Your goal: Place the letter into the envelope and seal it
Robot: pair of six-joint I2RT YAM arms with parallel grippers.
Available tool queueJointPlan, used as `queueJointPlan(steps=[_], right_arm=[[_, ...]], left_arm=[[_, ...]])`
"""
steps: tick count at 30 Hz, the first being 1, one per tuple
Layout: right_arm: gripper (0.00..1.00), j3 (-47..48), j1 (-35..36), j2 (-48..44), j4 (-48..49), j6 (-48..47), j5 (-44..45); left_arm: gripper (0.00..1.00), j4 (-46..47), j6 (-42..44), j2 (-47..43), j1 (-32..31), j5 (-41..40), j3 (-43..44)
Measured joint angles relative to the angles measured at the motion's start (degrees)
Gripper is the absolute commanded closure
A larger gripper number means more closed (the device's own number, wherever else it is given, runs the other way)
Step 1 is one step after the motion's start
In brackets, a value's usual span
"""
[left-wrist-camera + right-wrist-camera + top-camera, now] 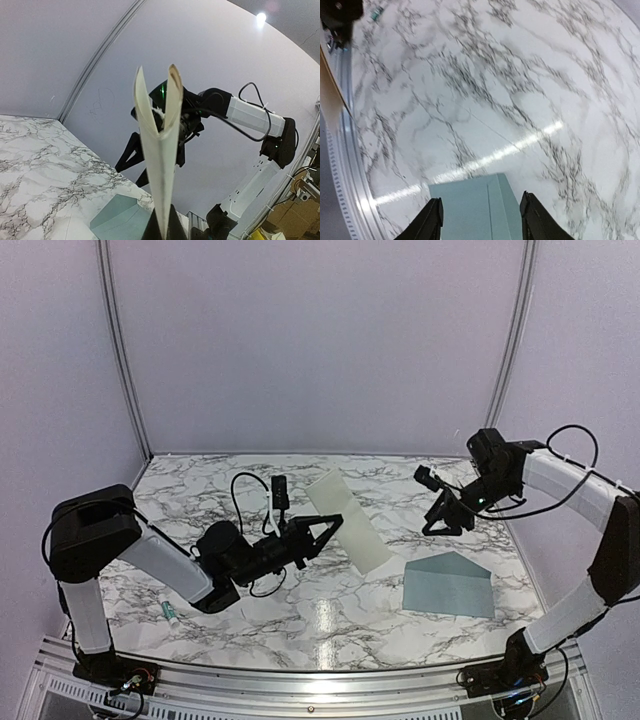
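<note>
While the left hand (pixel 328 532) pinches the folded letter (pixel 350 525) aloft, the right hand (pixel 440 522), spread and empty, hovers above the envelope (pixel 448 585) lying flat on the tabletop (pixel 300 610); pin it, then feed the letter squarely.

Bright, even light from overhead. A white glare streak lies across the marble table (pixel 325 615). The right wrist view is motion-blurred. The left wrist view bends at its edges, with a lamp (pixel 261 17) flaring.

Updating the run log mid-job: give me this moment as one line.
left gripper: shut on letter, aloft | right gripper: open, above envelope | envelope: flat on table | letter: not inserted
</note>
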Motion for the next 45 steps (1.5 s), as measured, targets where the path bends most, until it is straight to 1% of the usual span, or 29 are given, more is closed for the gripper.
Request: queueJointPlan(steps=[4,8,12,17,22,24,26,27,30,31,41,43,45], right_arm=[[0.48,-9.4,-2.7,-3.4,1.9,-2.4,14.1],[0.44,-13.4,-7.2,-3.4,3.5,-5.3,24.2],[0.44,-14.5,-8.9,-2.3,5.3,-7.7,30.1],[0.45,-15.5,-8.9,0.8,7.0,-9.0,32.8],[0.49,-15.5,-9.0,4.8,7.9,-9.3,33.4],[0.54,-15.5,-9.0,5.6,7.9,-9.5,33.3],[0.61,-15.5,-9.1,6.1,7.8,-10.0,33.1],[0.67,-15.5,-9.1,6.3,7.8,-10.3,32.9],[0.94,-15.1,-9.3,7.6,6.5,-11.4,31.1],[1.00,-14.8,-9.3,8.0,5.6,-11.7,30.1],[1.00,-9.2,-8.8,10.3,-2.5,-12.5,16.9],[1.00,-7.7,-7.2,11.3,-3.1,-12.0,15.2],[1.00,-5.6,-3.6,12.8,-3.1,-11.0,13.6]], left_arm=[[1.00,-1.3,-0.4,-1.7,0.0,-0.2,-2.0],[1.00,-4.2,-0.6,-3.4,0.0,0.7,-3.0],[1.00,-7.1,-0.6,-5.7,0.0,2.2,-4.0],[1.00,-10.1,-0.3,-9.2,-0.2,2.9,-6.0],[1.00,-11.4,0.1,-11.0,-0.4,2.9,-7.3],[1.00,-11.7,0.2,-11.2,-0.6,2.9,-7.6],[1.00,-12.0,0.3,-11.2,-0.7,2.9,-7.7],[1.00,-12.2,0.3,-11.2,-0.8,2.9,-7.7],[1.00,-12.6,0.4,-11.2,-0.9,3.3,-7.7],[1.00,-12.6,0.6,-11.2,-0.9,3.3,-7.7],[1.00,-14.1,1.8,-12.7,-0.9,3.7,-7.7],[1.00,-14.7,2.2,-13.7,-0.9,3.7,-7.7],[1.00,-15.5,2.6,-15.0,-0.9,3.7,-7.8]])
